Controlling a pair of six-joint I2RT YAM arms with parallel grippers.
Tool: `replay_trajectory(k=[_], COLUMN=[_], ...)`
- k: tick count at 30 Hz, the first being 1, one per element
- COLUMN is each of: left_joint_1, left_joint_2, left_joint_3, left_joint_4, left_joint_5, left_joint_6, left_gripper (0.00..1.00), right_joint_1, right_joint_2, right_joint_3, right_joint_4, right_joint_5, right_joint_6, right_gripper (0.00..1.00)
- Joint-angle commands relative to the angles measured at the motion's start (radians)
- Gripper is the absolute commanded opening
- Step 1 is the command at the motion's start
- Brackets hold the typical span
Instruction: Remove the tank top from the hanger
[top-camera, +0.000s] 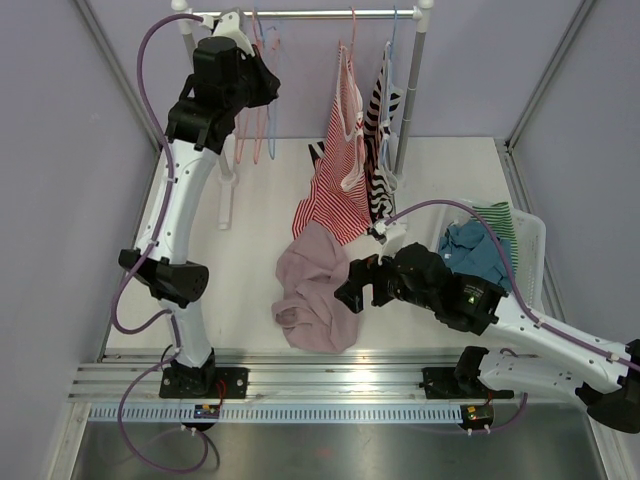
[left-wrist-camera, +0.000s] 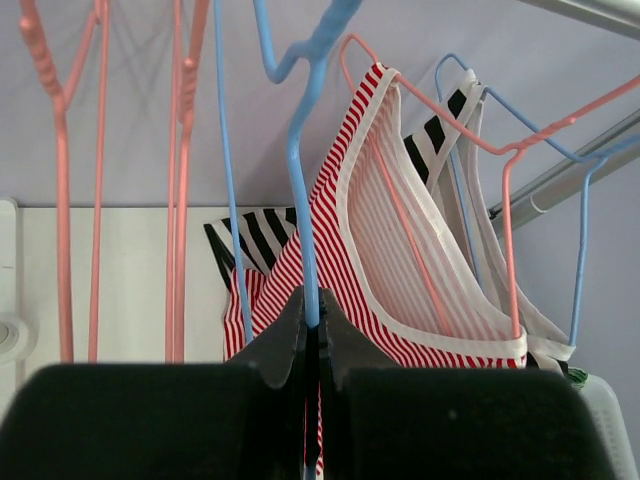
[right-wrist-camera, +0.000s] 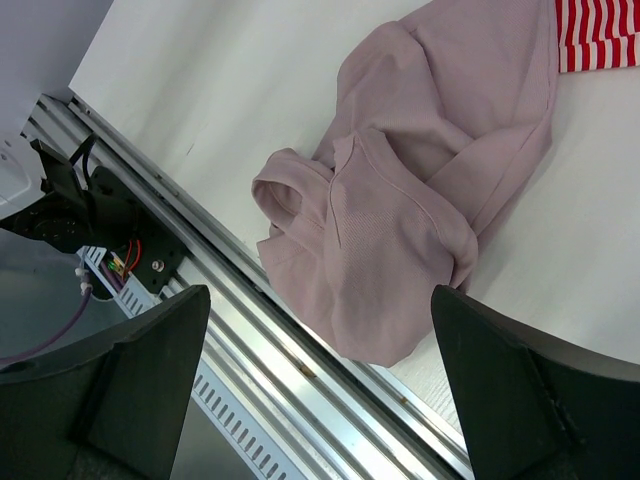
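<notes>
A mauve tank top (top-camera: 315, 290) (right-wrist-camera: 400, 230) lies crumpled on the white table near its front edge, on no hanger. My right gripper (top-camera: 352, 285) (right-wrist-camera: 320, 295) hovers well above its right side, jaws wide open and holding nothing. High at the rail, my left gripper (top-camera: 262, 85) (left-wrist-camera: 312, 305) is shut on the wire of a bare blue hanger (left-wrist-camera: 300, 190) (top-camera: 271, 130). A red-and-white striped tank top (top-camera: 340, 170) (left-wrist-camera: 400, 250) hangs on a pink hanger (left-wrist-camera: 440, 110) to the right of it.
Bare pink hangers (left-wrist-camera: 70, 200) hang left of the blue one on the rail (top-camera: 320, 14). A black-and-white striped garment (top-camera: 382, 130) hangs beside the rack post (top-camera: 415, 90). A white basket (top-camera: 530, 240) with blue and green clothes stands at the right. Aluminium rails (top-camera: 320, 375) line the table's front.
</notes>
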Motion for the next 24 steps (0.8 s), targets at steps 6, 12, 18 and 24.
replay_trajectory(k=[6,12,18,24], left_joint_1=[0.017,0.021,0.031,0.026], left_joint_2=[0.091,0.128,0.105,-0.033], left_joint_3=[0.054,0.051,0.039,-0.038], left_joint_4=[0.124,0.126,0.118,0.114], left_joint_5=[0.050,-0.016,0.004,0.116], left_joint_6=[0.005,-0.010,-0.019,-0.033], left_gripper=[0.00,0.01,0.13,0.53], right_joint_1=[0.006,0.007,0.006,0.009], right_joint_2=[0.006,0.081,0.173,0.363], right_joint_3=[-0.029,-0.053,-0.080,0.015], right_joint_4=[0.084,0.108,0.179,0.121], right_joint_5=[-0.046,-0.061,-0.063,0.093], right_joint_6=[0.012,0.012,0.032,-0.006], right_gripper=[1.00,0.99,1.00,0.99])
